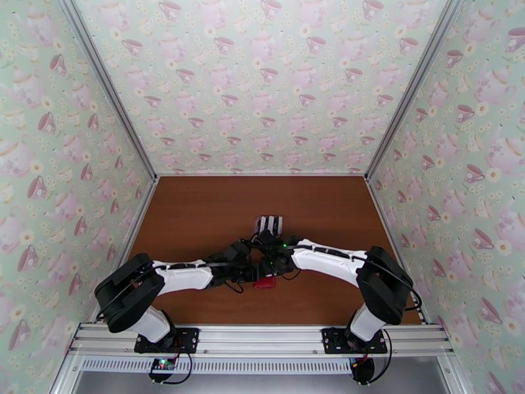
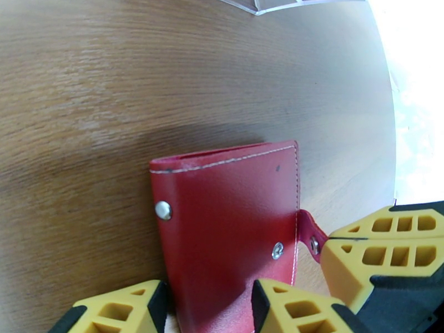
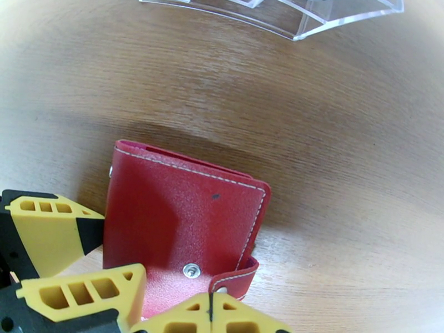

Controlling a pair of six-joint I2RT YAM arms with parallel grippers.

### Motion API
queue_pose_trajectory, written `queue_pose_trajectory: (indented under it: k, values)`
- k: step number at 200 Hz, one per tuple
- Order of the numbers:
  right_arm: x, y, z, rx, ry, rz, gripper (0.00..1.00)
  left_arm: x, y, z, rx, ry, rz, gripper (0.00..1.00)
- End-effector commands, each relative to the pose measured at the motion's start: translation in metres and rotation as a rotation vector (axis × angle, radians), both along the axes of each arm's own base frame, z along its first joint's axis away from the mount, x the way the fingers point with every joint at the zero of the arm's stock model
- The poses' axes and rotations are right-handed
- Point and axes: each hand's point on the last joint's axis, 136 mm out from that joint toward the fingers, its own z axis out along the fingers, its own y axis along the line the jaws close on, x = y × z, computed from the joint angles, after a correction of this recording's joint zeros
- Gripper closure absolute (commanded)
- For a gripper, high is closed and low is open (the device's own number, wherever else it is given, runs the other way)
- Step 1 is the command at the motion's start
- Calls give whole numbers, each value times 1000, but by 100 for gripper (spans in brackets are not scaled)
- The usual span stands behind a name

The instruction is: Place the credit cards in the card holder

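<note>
My left gripper (image 2: 205, 292) is clamped on the near part of the red card holder (image 2: 227, 217): 1 yellow finger (image 2: 119, 312) sits against its left edge, the other over its front face. My right gripper (image 3: 211, 303) has both fingers pressed together on the end of the snap tab (image 3: 233, 278), which sticks out from the card holder's right edge. The card holder is folded, front face towards both wrist cameras, with 2 metal studs visible on that face. It is low over the wooden table (image 1: 197, 211), between the 2 wrists in the top view. A clear plastic slotted stand (image 3: 288, 12) stands apart, beyond the card holder.
</note>
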Motion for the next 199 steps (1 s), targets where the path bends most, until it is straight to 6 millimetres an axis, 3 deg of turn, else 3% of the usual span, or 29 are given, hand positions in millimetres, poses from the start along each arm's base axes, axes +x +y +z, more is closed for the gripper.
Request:
queue_pose_trajectory:
  k: [1,100,199]
  values:
    - [1,6,4,20,-18,2,98,-36,37,-51,167,163,-1,52]
    - [-7,17,-14,84,33,-1,100,-38,38,-53,153,166,13,65]
    - [-6,13,-22,79,44,-19,100,-40,39,-56,153,172,14,66]
